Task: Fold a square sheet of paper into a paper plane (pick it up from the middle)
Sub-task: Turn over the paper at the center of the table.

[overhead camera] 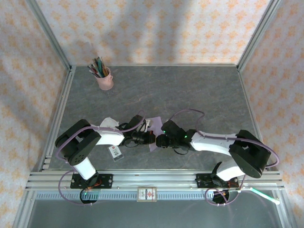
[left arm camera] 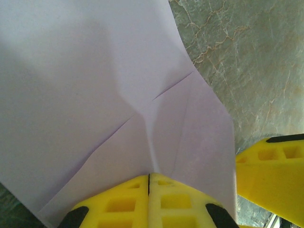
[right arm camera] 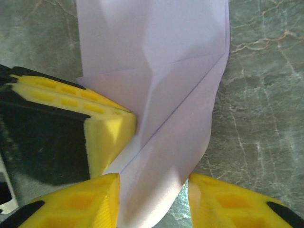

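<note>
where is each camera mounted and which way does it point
Top external: above and behind, looking down at the table; left arm and right arm show.
Left wrist: looks along the left claw, shut on the lavender paper.
Right wrist: looks along the open right claw straddling the paper.
Shared: both wrist views show the paper and the other claw.

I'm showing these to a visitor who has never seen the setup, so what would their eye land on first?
First comes the creased lavender paper near the middle of the table, where both arms meet. The left hand is pinched shut on its fold, and the right hand straddles its lower end with jaws apart. Next is the pink cup of pens in the far left corner of the grey table.
</note>
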Robot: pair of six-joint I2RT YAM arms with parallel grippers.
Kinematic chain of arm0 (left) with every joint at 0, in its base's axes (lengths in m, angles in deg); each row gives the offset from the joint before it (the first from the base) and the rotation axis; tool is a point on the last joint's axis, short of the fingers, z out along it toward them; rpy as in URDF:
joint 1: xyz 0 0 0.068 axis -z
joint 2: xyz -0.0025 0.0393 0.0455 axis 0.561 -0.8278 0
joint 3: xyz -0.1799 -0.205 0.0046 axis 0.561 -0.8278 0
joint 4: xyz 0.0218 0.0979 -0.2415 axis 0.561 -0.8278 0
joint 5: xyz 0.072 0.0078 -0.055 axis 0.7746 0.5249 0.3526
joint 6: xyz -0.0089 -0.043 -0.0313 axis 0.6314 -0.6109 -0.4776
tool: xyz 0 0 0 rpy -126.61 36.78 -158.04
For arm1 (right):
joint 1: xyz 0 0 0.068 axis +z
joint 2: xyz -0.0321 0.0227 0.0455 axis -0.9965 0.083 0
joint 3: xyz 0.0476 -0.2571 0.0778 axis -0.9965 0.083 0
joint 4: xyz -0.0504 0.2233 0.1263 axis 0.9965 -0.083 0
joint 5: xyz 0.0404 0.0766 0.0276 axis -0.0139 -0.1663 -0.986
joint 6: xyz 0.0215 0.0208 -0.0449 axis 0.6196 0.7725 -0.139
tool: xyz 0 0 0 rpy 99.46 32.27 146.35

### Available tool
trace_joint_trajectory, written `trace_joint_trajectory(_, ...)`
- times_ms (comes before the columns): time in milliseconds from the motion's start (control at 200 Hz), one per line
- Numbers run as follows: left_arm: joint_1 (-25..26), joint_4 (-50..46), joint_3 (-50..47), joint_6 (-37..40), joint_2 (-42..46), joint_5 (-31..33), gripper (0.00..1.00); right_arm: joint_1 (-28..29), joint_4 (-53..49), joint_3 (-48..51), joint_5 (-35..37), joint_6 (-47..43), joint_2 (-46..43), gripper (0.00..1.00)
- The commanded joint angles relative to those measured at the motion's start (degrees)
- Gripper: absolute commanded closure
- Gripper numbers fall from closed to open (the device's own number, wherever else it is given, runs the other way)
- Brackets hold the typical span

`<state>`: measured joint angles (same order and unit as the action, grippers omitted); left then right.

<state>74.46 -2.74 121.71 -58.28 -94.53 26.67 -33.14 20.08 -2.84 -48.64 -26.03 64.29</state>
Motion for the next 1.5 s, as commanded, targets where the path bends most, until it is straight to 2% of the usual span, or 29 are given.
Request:
trace_joint_trajectory(0, -0.35, -1.48, -0.62, 1.27, -1.69, 0.22, 1.0, -0.57, 3.31, 1.86, 0.22, -0.92, -2.45, 0.57)
trace_joint_trajectory(450, -0.35, -2.02, -0.54, 1.5, -1.5, 0.17, 1.0, -3.59, 13.6, 6.49, -3.8, -0.92, -4.63, 0.51)
trace_joint_trajectory(741, -0.35, -2.11, -0.44, 1.41, -1.5, 0.04, 1.0, -6.63, 15.16, 6.88, -6.59, -2.51, -3.43, 0.52)
trace_joint_trajectory(916, -0.35, -2.36, -0.34, 1.36, -1.42, 0.04, 1.0, -6.67, 15.38, 8.7, -7.12, 1.55, -3.99, 0.53)
trace_joint_trajectory(1271, -0.35, -2.63, 0.26, 1.61, -1.68, -0.14, 1.0, -6.06, 17.62, 12.9, -6.85, 6.68, -6.92, 0.58)
trace_joint_trajectory(1497, -0.35, -2.64, 0.4, 1.8, -2.01, -0.23, 1.0, -4.83, 19.63, 14.71, -6.6, 9.65, -7.75, 0.73)
